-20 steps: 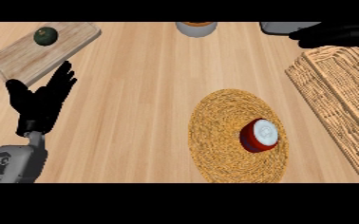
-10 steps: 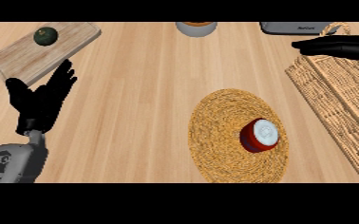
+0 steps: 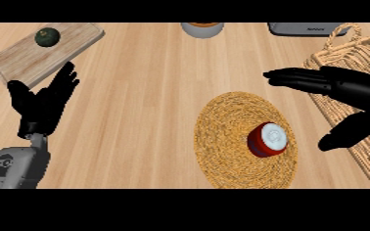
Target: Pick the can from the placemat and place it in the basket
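The right hand (image 3: 339,90) is spread wide open, nothing held, at two o'clock from the can (image 3: 267,139) on the placemat (image 3: 224,142). The left hand (image 3: 43,103) is rested open at nine o'clock.

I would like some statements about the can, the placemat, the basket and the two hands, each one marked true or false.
1. The can stands on the round woven placemat. True.
2. The right hand is closed around the can. False: it is open, beside the can and apart from it, partly over the basket.
3. The can is already in the basket. False: it is on the placemat.
4. The left hand is open at the view's left edge. True.
5. A dark round thing lies on the wooden board. True.
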Controlling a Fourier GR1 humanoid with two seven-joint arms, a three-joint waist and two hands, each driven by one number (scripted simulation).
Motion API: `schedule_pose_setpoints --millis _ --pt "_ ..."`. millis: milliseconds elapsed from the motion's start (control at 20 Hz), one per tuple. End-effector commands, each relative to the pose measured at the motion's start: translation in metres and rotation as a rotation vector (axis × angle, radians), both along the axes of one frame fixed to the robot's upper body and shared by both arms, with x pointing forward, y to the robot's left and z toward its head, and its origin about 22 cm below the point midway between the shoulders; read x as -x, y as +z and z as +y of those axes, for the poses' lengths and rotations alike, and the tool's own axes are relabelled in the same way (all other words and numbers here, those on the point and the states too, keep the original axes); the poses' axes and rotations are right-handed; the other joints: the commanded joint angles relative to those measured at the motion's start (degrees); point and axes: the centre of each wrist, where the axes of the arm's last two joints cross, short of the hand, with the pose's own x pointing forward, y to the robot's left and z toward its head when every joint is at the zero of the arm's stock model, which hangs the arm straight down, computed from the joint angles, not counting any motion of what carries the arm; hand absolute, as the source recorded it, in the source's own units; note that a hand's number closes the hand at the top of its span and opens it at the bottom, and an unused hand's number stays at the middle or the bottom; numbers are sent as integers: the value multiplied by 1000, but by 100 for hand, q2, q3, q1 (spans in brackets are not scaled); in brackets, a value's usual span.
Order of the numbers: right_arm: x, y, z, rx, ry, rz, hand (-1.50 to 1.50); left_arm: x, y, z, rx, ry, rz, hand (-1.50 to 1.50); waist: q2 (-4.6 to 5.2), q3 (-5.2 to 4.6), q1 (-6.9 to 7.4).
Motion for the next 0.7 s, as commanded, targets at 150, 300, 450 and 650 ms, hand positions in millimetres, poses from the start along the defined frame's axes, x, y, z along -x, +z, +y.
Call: schedule_pose_setpoints --millis 150,300,450,650 --pt "-19 -55 25 -84 77 111 -150 -4 15 -9 -10 -15 -3 0 -10 -2 34" --pt "0 -84 30 5 89 74 -150 6 4 -1 -4 3 -4 0 -19 -4 -7" --pt "-1 -75 27 53 85 81 -150 14 -8 -9 9 -9 18 0 -26 -6 -29" --pt "-5 -101 35 113 101 55 -150 9 -10 7 -19 -13 12 0 -16 -6 -27"
